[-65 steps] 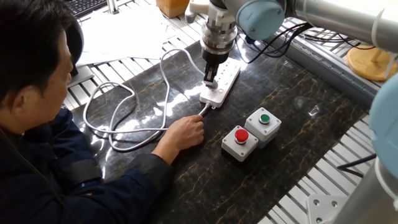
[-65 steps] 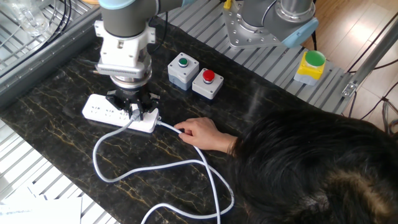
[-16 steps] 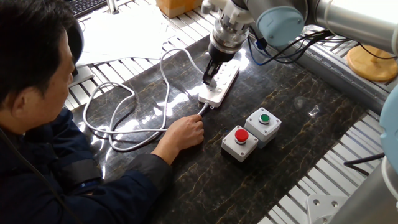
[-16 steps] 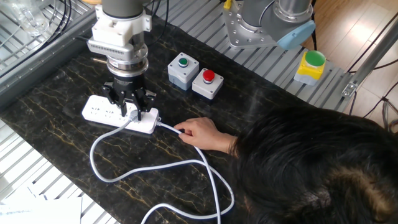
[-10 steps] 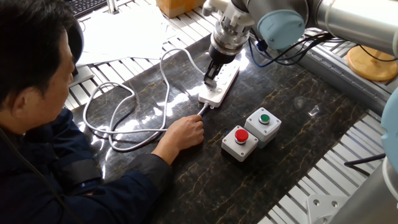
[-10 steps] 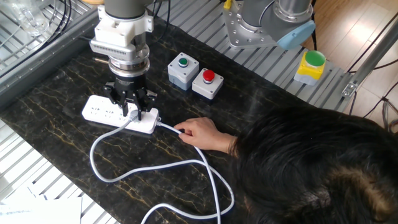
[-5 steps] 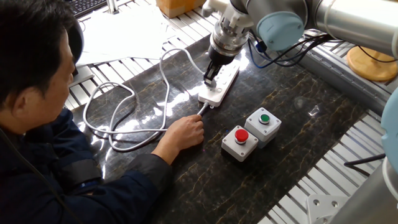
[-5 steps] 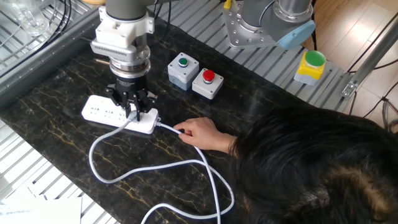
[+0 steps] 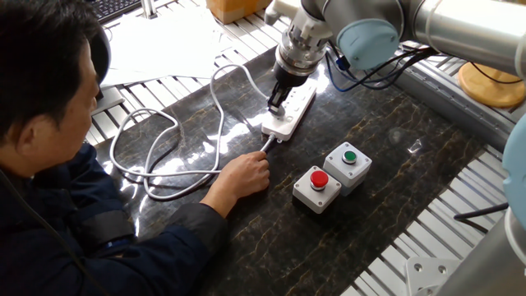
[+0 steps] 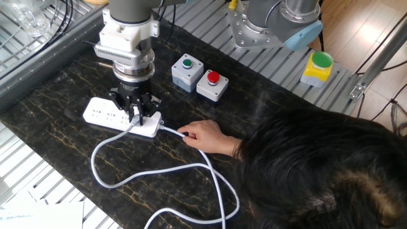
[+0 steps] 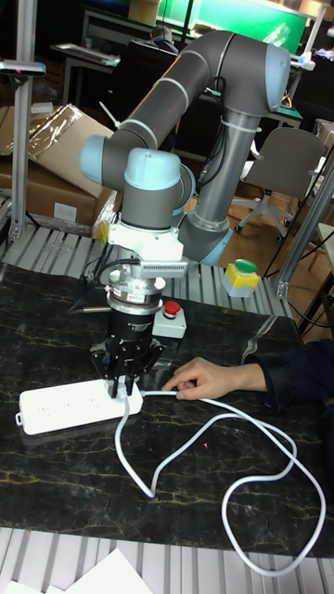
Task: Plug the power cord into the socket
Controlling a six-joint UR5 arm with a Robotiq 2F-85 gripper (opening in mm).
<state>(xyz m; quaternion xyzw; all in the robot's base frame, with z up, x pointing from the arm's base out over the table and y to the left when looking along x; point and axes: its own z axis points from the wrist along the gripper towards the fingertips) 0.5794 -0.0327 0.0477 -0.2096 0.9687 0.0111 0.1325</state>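
The white power strip [image 9: 291,112] [image 10: 109,116] [image 11: 61,407] lies on the dark marbled tabletop, with its sockets facing up. My gripper [image 9: 277,105] [image 10: 136,115] [image 11: 120,389] leans a little over the strip's end nearest the person. It is shut on the small white plug of the power cord [image 9: 161,141] [image 10: 166,170] [image 11: 219,473] and holds it down at a socket. How deep the plug sits is hidden by the fingers. From the gripper the cord runs off in loose loops across the table.
A person's hand [image 9: 246,173] [image 10: 202,135] [image 11: 199,379] holds the cable where it leaves the strip's end, close to my gripper. Two grey push-button boxes, one red [image 9: 317,187] [image 10: 212,84] and one green [image 9: 348,162] [image 10: 186,69], stand beside the strip. The person's head fills the foreground.
The arm changed its tilt after 6.5 s ago. Over the last second the gripper has edged slightly sideways over the strip end. The hand and the cord loops have stayed put.
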